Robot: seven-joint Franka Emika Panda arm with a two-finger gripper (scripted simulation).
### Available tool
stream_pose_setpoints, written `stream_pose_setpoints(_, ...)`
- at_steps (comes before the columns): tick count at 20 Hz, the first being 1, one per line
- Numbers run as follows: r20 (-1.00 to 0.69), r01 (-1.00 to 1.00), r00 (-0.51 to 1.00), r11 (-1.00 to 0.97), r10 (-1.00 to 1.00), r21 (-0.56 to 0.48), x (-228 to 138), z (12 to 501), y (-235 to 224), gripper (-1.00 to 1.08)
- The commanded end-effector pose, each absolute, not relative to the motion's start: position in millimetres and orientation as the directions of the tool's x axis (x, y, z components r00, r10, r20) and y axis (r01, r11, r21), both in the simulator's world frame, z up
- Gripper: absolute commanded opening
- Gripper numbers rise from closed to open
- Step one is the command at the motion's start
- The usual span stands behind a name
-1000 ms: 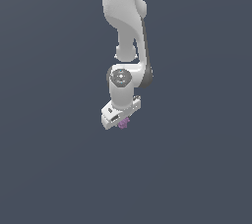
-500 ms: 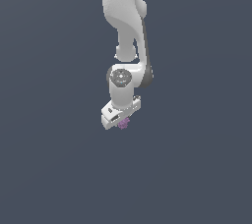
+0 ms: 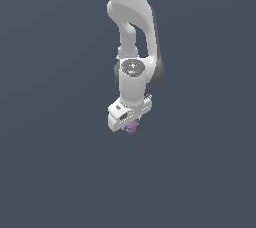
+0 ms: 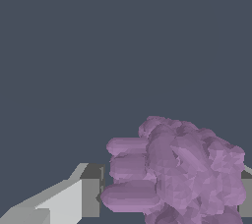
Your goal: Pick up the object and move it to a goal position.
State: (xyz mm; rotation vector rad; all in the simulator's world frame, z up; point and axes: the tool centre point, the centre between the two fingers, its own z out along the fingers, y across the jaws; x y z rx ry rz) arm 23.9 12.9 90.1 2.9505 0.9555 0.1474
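Note:
The object (image 3: 131, 128) is a small lumpy purple clump just under the white gripper (image 3: 130, 123) in the middle of the exterior view. The arm hangs straight down over it. In the wrist view the object (image 4: 182, 174) fills the gap between the two fingers. One grey fingertip (image 4: 91, 193) touches one side of it and the other fingertip (image 4: 246, 188) touches the opposite side. The gripper (image 4: 170, 196) is shut on the object. I cannot tell whether the object rests on the surface or hangs above it.
A plain dark blue-grey surface (image 3: 50, 172) lies all around the arm. No other object, container or edge shows in either view.

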Motion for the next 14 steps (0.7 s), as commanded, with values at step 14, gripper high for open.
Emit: stream_pose_setpoints(14,0.362,0.459,0.764,-0.844,0.534,0.277,100,290,115,-1.00)
